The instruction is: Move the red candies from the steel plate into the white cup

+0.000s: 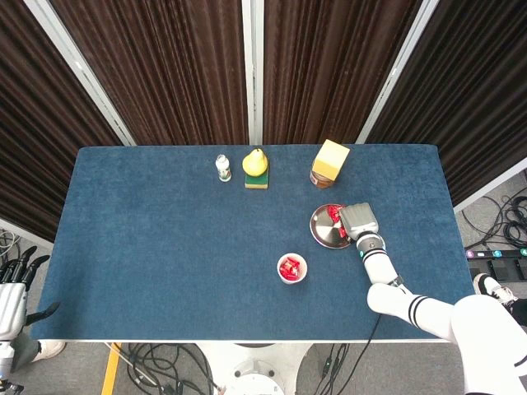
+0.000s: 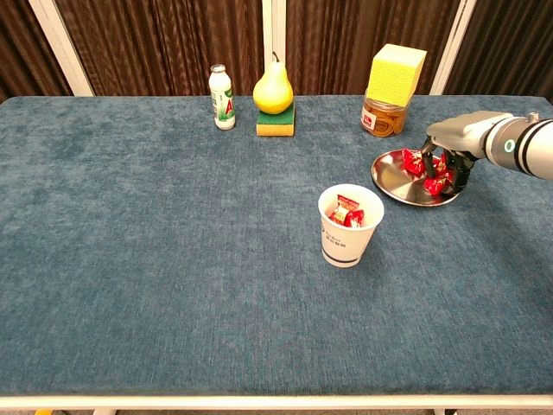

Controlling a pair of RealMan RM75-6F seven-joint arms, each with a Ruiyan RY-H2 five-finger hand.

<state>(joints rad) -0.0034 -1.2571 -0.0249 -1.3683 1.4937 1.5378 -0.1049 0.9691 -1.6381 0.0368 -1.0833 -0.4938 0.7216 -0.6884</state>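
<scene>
Right now the right hand [image 2: 449,147] hangs over the steel plate [image 2: 399,183] at the right of the chest view, fingers curled down among the red candies [image 2: 436,181]; whether it has one pinched I cannot tell. The white cup [image 2: 348,226] stands near the frame's centre, apart from the plate, with some candies inside. I judge this the picking step: the next move calls for a firm pinch, a lift, then a carry left to the cup. The left hand [image 1: 10,288] rests at the lower left edge of the head view, off the table, fingers apart and empty.
</scene>
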